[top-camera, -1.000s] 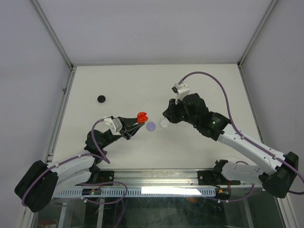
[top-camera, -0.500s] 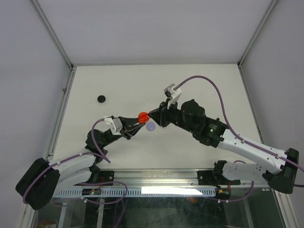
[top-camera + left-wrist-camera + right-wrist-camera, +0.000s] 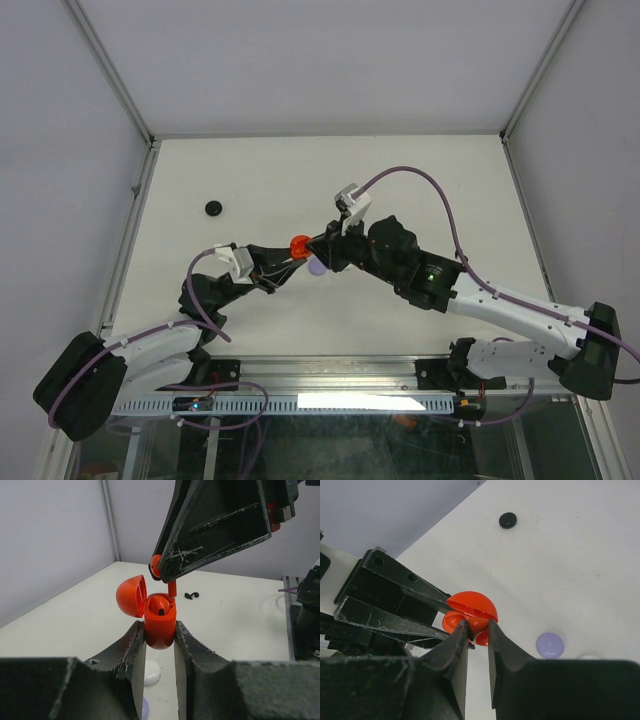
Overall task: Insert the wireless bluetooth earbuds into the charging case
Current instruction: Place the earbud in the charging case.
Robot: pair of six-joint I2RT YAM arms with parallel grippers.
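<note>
My left gripper (image 3: 160,632) is shut on an open red charging case (image 3: 160,625), lid (image 3: 131,596) tipped back to the left; one red earbud (image 3: 161,605) sits in it. The case shows in the top view (image 3: 299,245) at table centre. My right gripper (image 3: 478,629) is shut on a second red earbud (image 3: 478,624), held just above the case's opening; in the left wrist view its fingers (image 3: 215,525) hang over the case with the bud (image 3: 156,566) and its stem (image 3: 172,588) pointing down at the empty slot.
A lilac round piece (image 3: 318,267) and a white round piece (image 3: 151,674) lie on the table under the case. A black round cap (image 3: 213,208) lies at the far left. A small black item (image 3: 192,595) lies beyond the case.
My right gripper has swung left from the white piece to directly over the case, carrying the earbud. My left gripper and the case have stayed nearly still.
</note>
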